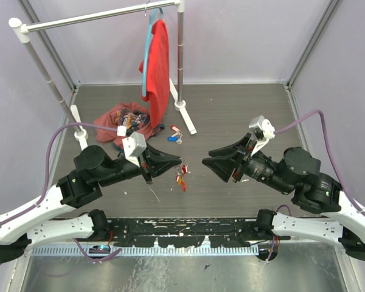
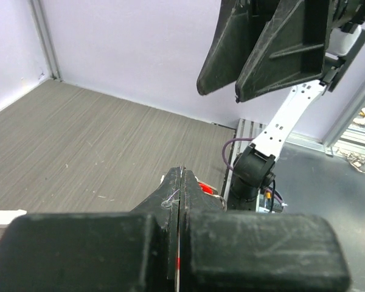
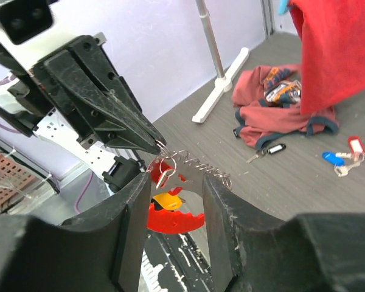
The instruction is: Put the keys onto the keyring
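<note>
Left hand (image 1: 180, 163) pinches the keyring (image 3: 170, 220) tight; right hand (image 1: 210, 164), at its 3 o'clock, stands half-open and empty.

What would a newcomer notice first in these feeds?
The left gripper, shut on the tagged keyring above mid-table, holds it up before the open right gripper. Behind them, a red shirt hangs on the rack, near a crumpled garment and loose keys on the table.

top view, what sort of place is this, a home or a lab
Most likely a lab robot cell, not a home: plain walls in a metal frame, a left arm and right arm bolted at the near edge, and a clothes rack with a red shirt.
</note>
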Controlling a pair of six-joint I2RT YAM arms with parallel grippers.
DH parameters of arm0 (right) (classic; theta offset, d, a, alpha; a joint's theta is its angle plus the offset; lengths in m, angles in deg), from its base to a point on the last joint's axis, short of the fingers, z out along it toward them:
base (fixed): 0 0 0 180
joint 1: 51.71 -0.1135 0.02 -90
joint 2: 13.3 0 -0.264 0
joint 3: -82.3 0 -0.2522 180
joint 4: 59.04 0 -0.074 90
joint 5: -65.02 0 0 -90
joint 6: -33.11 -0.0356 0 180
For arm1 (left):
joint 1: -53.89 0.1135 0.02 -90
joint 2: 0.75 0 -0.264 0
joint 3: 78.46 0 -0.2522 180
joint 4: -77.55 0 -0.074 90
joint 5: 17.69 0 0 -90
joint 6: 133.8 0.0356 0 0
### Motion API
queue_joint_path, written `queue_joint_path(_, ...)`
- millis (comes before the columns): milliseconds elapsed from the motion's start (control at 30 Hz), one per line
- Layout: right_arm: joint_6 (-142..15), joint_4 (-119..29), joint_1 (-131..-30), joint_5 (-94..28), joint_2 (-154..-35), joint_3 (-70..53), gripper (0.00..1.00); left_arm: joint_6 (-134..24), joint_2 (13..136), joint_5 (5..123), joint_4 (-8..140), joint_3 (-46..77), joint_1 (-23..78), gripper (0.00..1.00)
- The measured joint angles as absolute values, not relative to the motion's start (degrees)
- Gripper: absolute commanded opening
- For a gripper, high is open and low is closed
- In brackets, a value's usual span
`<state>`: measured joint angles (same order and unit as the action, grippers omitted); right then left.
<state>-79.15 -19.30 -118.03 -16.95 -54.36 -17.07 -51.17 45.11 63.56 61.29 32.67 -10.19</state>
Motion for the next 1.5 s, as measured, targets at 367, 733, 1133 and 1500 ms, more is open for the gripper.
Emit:
queue_joint_path(367, -62.69, -21.51, -118.03, -29.45, -54.29, -17.4, 0.45, -55.3, 45.18, 55.51, 67.73, 33.0, -10.19, 0.0)
queue_joint_path(733, -58.62, -27.32, -118.03, -40.01, -55.78, -17.42, 0.38, -60.9, 45.79, 50.49, 75.43, 34.75, -10.19, 0.0)
queue_joint_path(1133, -58.49, -28.7, -118.03, -42.15, -58.01, -17.42, 0.36, -62.1, 46.03, 47.93, 78.4, 34.75, -10.19, 0.0)
queue_joint_path(1500, -58.58, -29.42, -118.03, -43.35, -59.06, -17.42, 0.04, -62.36, 46.32, 47.12, 79.12, 34.75, -10.19, 0.0)
